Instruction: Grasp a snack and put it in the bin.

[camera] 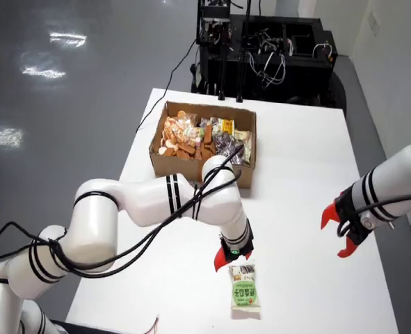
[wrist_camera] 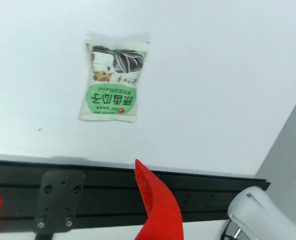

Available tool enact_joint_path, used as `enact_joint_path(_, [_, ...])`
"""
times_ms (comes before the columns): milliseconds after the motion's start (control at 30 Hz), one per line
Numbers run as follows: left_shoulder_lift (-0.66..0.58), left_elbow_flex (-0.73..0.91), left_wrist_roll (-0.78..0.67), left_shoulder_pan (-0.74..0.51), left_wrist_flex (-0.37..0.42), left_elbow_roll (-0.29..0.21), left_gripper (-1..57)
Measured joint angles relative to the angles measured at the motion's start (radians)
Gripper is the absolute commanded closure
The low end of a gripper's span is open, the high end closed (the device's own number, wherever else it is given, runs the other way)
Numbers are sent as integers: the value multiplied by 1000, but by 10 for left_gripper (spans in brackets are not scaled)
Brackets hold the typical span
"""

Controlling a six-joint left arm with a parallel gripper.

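In the overhead view, your working gripper hangs low over the white table, just beyond the far end of the green-and-white snack packet, which lies flat on the tabletop close to the front edge. The red fingers look parted, with nothing between them, so you have not yet taken hold. The cardboard bin sits well apart, further up the table, already holding a heap of other snacks. A second arm waits idle at the right of this view, its own red tips spread.

In the wrist view, you look down past two red fingers, standing apart, one at the left edge and one nearer centre. The packet lies ahead of them on the bare table, untouched and unwrinkled; it is not between the fingers yet. A black rail crosses below.

So you are at the approach: the descent, closing, lift, carry to the bin and release all remain, by my judgement.
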Motion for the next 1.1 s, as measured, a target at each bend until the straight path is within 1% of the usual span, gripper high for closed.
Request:
enact_joint_path(167, [53, 18, 49, -15, -86, -1, 20])
enact_joint_path(433, [203, -82, 112, -25, -156, -13, 12])
enact_joint_path(633, [282, -144, 141, -18, -207, -15, 13])
enact_joint_path(767, [325, -165, 163, -10, -233, -15, 15])
enact_joint_path(933, [377, -181, 183, 1, -247, -16, 19])
enact_joint_path(1100, [399, -183, 194, 15, -267, -15, 27])
